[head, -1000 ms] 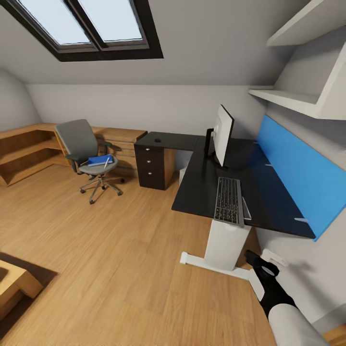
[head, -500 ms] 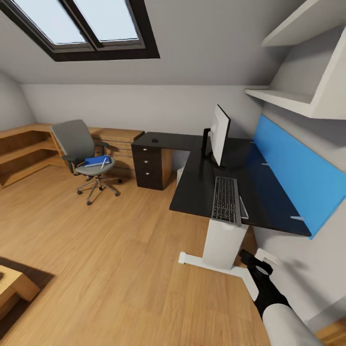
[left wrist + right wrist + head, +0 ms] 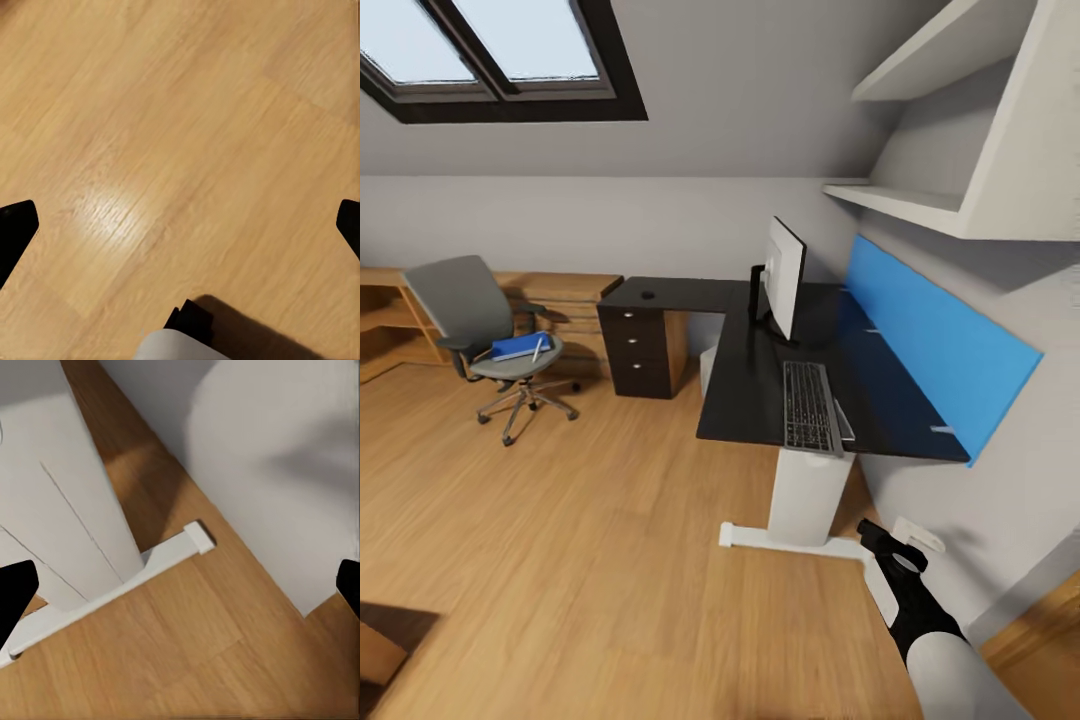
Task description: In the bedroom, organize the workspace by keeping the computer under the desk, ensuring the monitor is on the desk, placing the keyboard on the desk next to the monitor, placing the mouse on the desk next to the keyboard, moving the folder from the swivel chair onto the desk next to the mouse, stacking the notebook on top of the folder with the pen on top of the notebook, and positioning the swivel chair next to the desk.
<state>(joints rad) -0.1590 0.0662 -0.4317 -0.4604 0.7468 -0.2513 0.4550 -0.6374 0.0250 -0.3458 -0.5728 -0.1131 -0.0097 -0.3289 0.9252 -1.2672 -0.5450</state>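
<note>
Wood-plank flooring [image 3: 590,560] covers the room. Nearest the camera, the right arm's gripper [image 3: 882,545] hangs low beside the grey wall, close to the desk's white foot. In the right wrist view the gripper's black fingertips [image 3: 16,592] sit at opposite edges of the frame, spread wide with nothing between them; beyond them lie the white desk leg [image 3: 67,502] and its floor rail. In the left wrist view the left gripper's fingertips [image 3: 15,229] are likewise set wide apart over bare floor, holding nothing.

Further on, the desk [image 3: 745,400] stands against the wall with its glossy black top, blue back panel [image 3: 935,360] and black three-drawer unit [image 3: 638,350]. The keyboard [image 3: 807,407] lies on the near end of the top, its long side running away from the camera. A thin flat item lies just beside it toward the panel, too small to identify. Behind the keyboard the monitor [image 3: 783,278] stands upright on the desk, seen nearly edge-on. A pale upright shape under the desk, next to the drawer unit, is likely the computer [image 3: 708,368]; mostly hidden.

Well apart from the desk, the swivel chair [image 3: 480,325] stands on the floor before low wooden shelving [image 3: 560,290]. The blue folder [image 3: 518,346] rests on its seat, with the white pen [image 3: 537,348] lying across it. White wall shelves [image 3: 920,200] hang above the desk; a skylight [image 3: 490,50] is set in the sloped ceiling.
</note>
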